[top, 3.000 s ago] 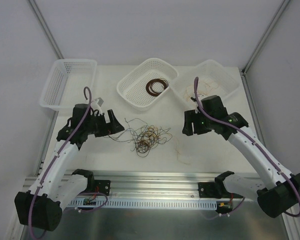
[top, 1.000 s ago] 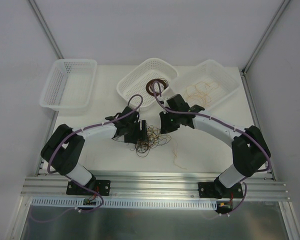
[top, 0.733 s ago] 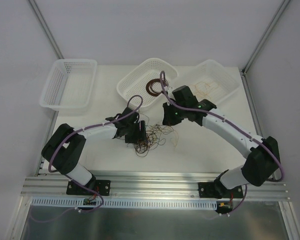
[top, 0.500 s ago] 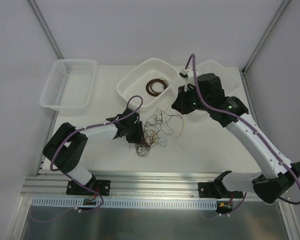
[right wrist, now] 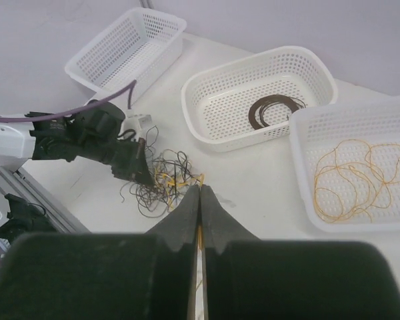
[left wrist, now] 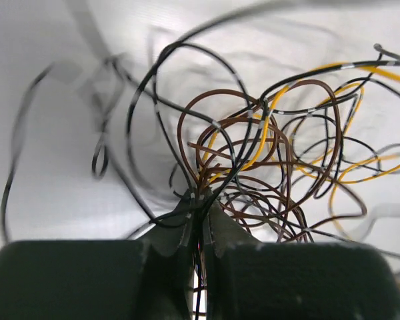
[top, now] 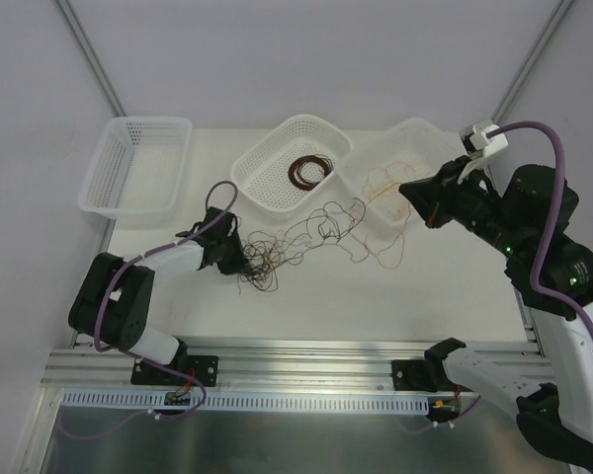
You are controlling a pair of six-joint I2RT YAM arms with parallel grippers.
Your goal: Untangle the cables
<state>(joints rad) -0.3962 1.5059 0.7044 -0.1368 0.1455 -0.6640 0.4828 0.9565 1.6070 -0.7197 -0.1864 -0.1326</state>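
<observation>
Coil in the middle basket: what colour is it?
Dark brown. The coil in the middle basket shows best in the right wrist view.

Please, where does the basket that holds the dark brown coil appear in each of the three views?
Top external: the basket is at upper centre.
Left wrist: not in it.
Right wrist: the basket is in the upper middle, slightly right of centre.
Shared landmark: the cable tangle, seen in all three views.
</observation>
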